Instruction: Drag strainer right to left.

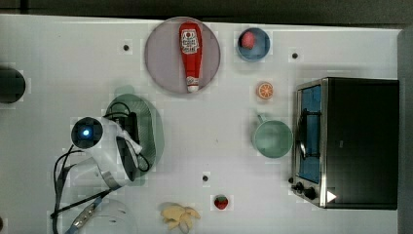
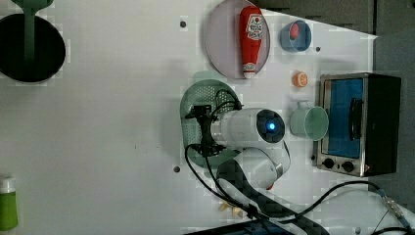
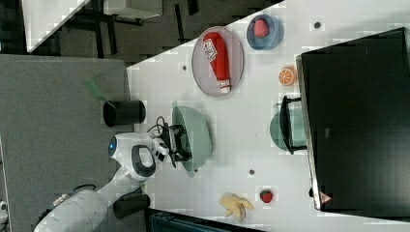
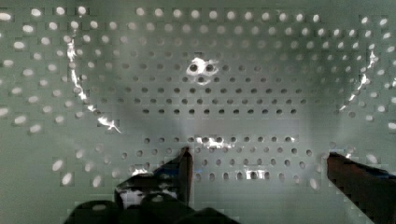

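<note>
Inside the large pale green oval plastic strainer [image 4: 243, 70], just below the round grey-lilac plate [image 1: 163, 58] in the top view, the fingers [image 4: 180, 175] stand wide apart, holding nothing.

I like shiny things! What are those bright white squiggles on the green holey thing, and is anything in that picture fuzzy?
In the wrist view, the white squiggles are lamp glare on the strainer, brightest at its middle and along its curved sides; the open gripper has dark fingers that look soft and fuzzy, being closest to the camera.
</note>
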You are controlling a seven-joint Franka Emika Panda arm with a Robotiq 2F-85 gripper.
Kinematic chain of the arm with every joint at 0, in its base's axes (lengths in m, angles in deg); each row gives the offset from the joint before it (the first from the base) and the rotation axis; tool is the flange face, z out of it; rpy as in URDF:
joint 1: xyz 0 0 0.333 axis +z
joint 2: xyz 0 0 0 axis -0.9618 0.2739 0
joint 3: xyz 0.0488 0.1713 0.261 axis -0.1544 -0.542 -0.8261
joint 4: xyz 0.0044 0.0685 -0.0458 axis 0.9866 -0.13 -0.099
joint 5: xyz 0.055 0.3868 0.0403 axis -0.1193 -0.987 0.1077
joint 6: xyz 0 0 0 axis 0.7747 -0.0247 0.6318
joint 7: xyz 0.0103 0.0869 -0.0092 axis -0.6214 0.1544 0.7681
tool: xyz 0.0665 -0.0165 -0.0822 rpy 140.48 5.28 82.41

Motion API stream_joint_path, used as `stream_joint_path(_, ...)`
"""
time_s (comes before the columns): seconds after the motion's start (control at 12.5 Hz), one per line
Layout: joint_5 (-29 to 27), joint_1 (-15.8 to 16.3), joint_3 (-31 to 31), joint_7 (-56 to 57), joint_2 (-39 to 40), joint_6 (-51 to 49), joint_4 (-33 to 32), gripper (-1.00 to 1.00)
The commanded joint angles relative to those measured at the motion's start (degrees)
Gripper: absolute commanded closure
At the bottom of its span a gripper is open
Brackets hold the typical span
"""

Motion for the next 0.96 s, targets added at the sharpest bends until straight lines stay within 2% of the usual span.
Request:
stream_joint_path(0.08, -1.1, 2.3, -0.4, -4.8, -0.5, -4.0, 4.3, -1.0)
stream_joint_path(0.72, -12.5, 6.8, -2.0, -6.5, 4.7, -5.7, 14.4, -1.0)
stream_joint_path(0.96, -12.9, 8.9, -2.0, -6.8, 6.5, -5.8, 17.6, -1.0)
